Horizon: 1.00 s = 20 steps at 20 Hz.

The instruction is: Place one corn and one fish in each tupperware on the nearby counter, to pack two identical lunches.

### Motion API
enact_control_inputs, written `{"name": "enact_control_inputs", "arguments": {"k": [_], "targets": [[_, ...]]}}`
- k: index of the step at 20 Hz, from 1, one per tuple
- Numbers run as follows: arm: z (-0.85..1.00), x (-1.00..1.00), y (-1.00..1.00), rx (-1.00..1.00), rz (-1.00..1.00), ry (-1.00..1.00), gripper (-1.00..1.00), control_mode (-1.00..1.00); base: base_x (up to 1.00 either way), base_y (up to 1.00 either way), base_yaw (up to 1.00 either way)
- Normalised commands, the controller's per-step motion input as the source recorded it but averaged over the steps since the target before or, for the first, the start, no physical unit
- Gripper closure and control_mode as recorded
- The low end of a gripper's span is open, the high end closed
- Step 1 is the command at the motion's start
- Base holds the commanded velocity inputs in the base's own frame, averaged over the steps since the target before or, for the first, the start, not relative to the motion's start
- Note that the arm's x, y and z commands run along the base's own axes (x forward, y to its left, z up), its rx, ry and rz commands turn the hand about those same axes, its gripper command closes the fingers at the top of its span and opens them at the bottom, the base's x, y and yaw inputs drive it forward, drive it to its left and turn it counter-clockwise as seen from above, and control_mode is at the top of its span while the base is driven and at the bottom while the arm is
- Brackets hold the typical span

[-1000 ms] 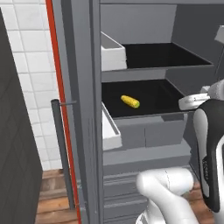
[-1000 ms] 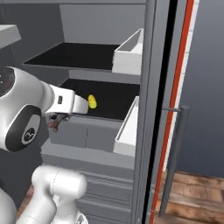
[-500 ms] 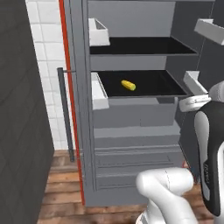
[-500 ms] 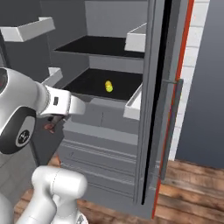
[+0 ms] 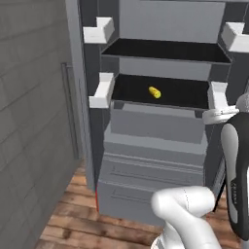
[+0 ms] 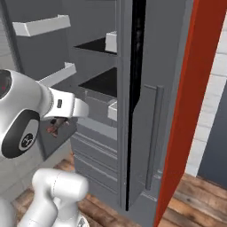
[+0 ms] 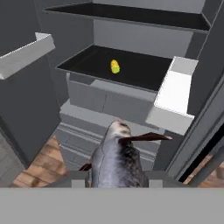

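Open grey fridge (image 5: 160, 131), wooden floor (image 5: 73, 214)

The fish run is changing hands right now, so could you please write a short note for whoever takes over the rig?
Gripper: shut on the dark grey fish, held in front of the open fridge.
Things: the yellowish corn lies alone on the fridge's black middle shelf. The other corn, the other fish, both tupperware and the counter are out of frame, so check them yourself.
Done: one fish picked up.
Left: carry this fish to a tupperware, come back for the corn on the shelf, and see that each tray ends up with one corn and one fish.
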Motion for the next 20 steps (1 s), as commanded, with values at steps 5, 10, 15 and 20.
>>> {"name": "enact_control_inputs", "arguments": {"k": [5, 10, 15, 20], "targets": [[0.0, 0.0, 0.0, 0.0, 0.0, 0.0, 1.0, 1.0, -0.28, 0.21, 0.56], [0.0, 0.0, 0.0, 0.0, 0.0, 0.0, 1.0, 1.0, -0.7, 0.0, 0.59], [0.0, 0.0, 0.0, 0.0, 0.0, 0.0, 1.0, 1.0, -0.68, 0.0, 0.7], [0.0, 0.0, 0.0, 0.0, 0.0, 0.0, 1.0, 1.0, -0.62, -0.08, 0.76]]}}
